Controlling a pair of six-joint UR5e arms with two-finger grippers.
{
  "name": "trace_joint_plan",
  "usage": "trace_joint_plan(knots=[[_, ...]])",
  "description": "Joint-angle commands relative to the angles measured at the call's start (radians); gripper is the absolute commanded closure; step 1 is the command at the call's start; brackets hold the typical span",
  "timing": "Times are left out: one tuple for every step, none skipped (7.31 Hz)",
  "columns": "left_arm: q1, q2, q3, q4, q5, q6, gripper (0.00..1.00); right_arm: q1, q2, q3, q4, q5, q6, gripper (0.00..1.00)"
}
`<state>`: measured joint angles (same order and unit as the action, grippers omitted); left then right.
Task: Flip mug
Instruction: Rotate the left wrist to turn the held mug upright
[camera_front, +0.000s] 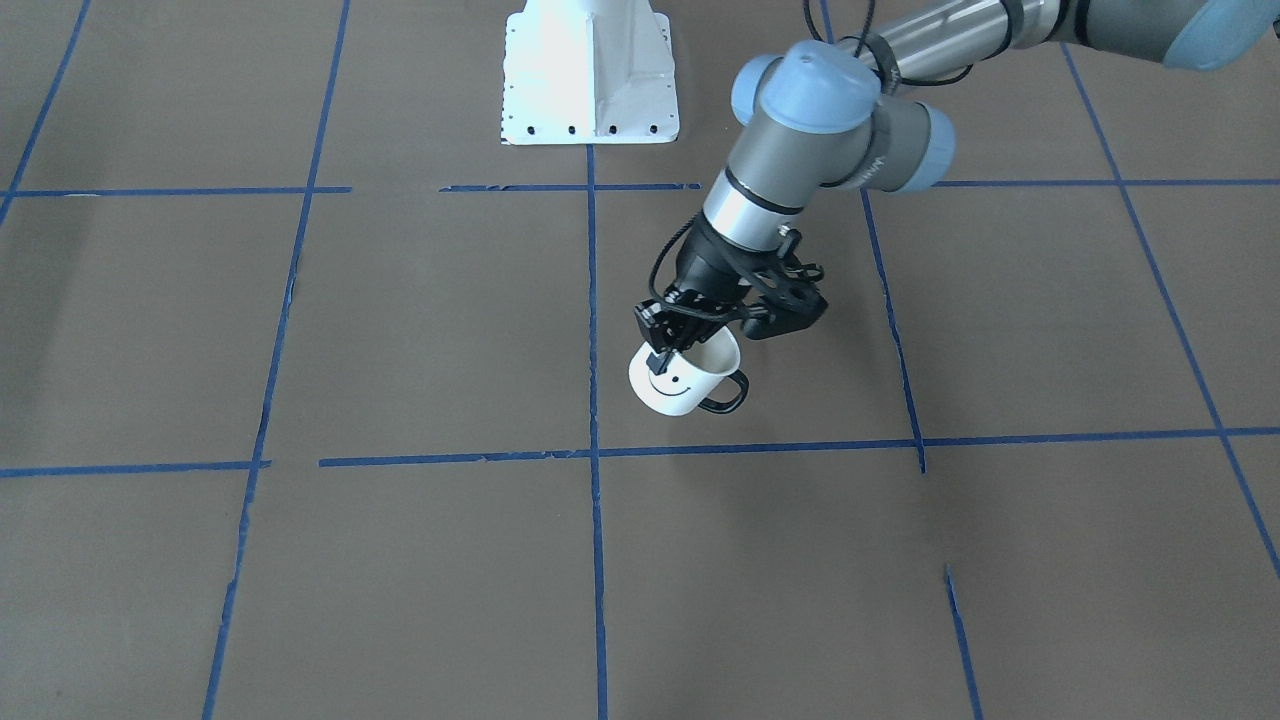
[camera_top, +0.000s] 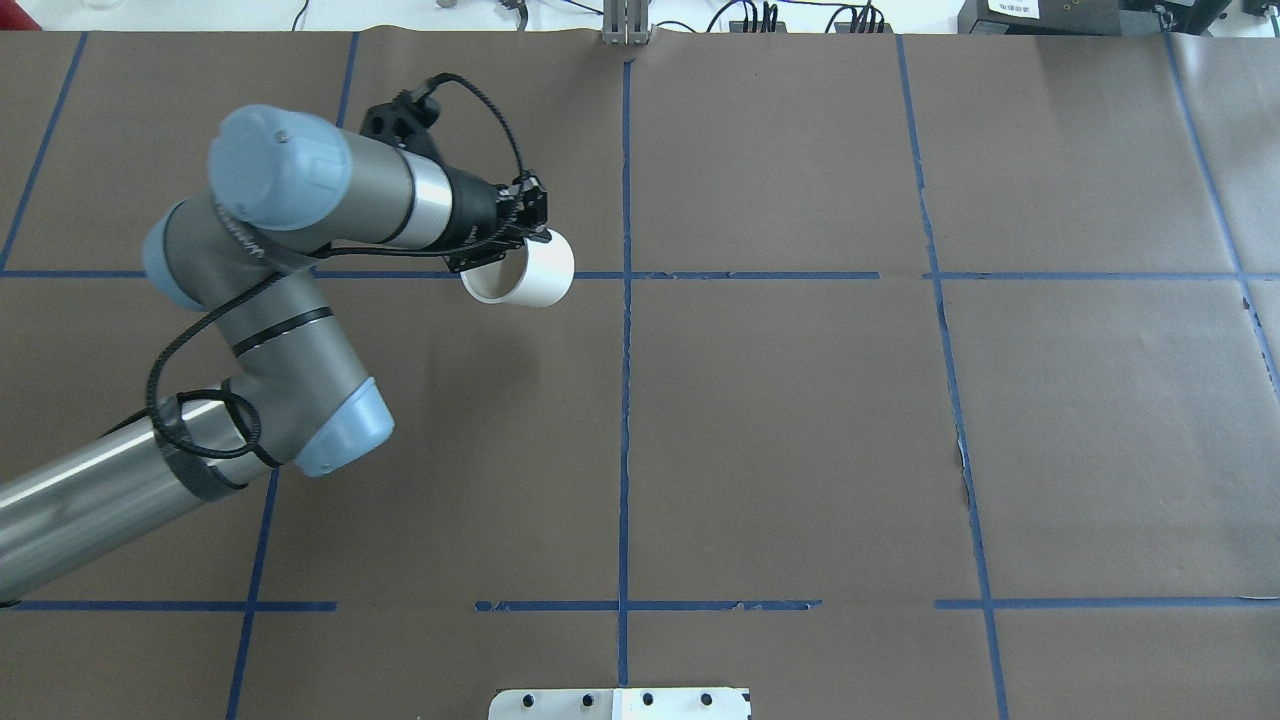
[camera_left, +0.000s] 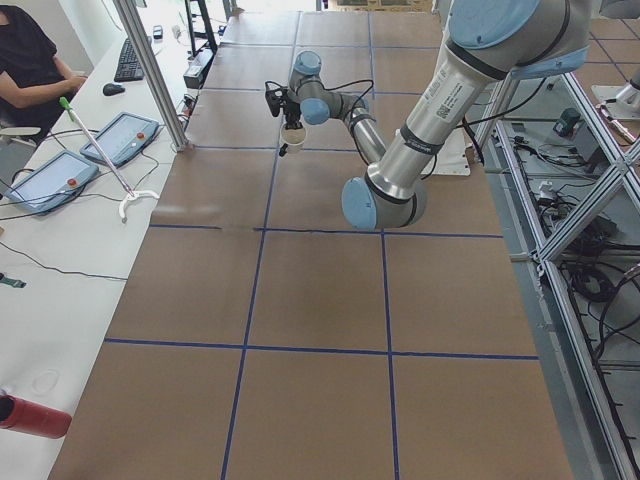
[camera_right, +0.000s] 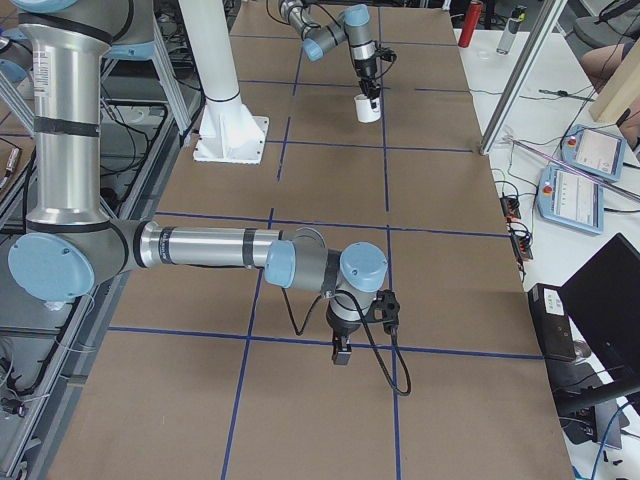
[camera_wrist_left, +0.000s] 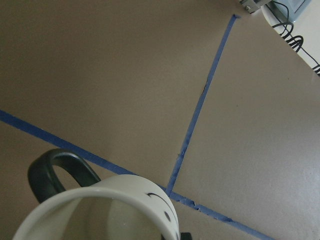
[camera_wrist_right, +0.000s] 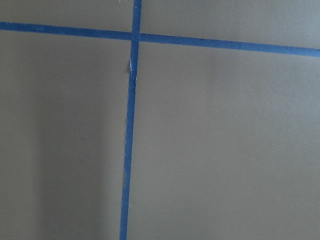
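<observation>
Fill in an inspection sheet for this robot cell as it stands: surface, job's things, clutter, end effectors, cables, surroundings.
Surface: brown paper table gridded with blue tape, torn in places.
Job's things: mug tilted and held by its rim, smiley toward the front camera; lifted clear of the table.
Clutter: nothing seen.
End effectors: left end effector shut on the mug's rim; right end effector low over the table, state cannot be told.
Cables: black cable loops over the left wrist.
Surroundings: white robot base; tablets and a seated person alongside.
</observation>
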<state>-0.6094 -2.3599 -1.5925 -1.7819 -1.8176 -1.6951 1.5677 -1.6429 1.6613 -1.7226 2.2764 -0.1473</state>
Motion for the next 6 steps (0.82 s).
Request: trace_joint_plan(knots=[[0.119, -0.149, 0.090, 0.243, 0.082, 0.041, 1.00, 0.000, 0.000, 0.000, 0.000, 0.000, 0.000, 0.00], [0.131, -0.232, 0.202, 0.261, 0.096, 0.093, 1.00, 0.000, 0.000, 0.000, 0.000, 0.000, 0.000, 0.00], [0.131, -0.255, 0.241, 0.281, 0.100, 0.160, 1.00, 0.000, 0.000, 0.000, 0.000, 0.000, 0.000, 0.00], [0.132, -0.256, 0.246, 0.288, 0.101, 0.228, 1.00, 0.000, 0.000, 0.000, 0.000, 0.000, 0.000, 0.00], [0.135, -0.248, 0.252, 0.288, 0.106, 0.235, 1.00, 0.000, 0.000, 0.000, 0.000, 0.000, 0.000, 0.00], [0.138, -0.248, 0.255, 0.286, 0.106, 0.235, 1.00, 0.000, 0.000, 0.000, 0.000, 0.000, 0.000, 0.00]])
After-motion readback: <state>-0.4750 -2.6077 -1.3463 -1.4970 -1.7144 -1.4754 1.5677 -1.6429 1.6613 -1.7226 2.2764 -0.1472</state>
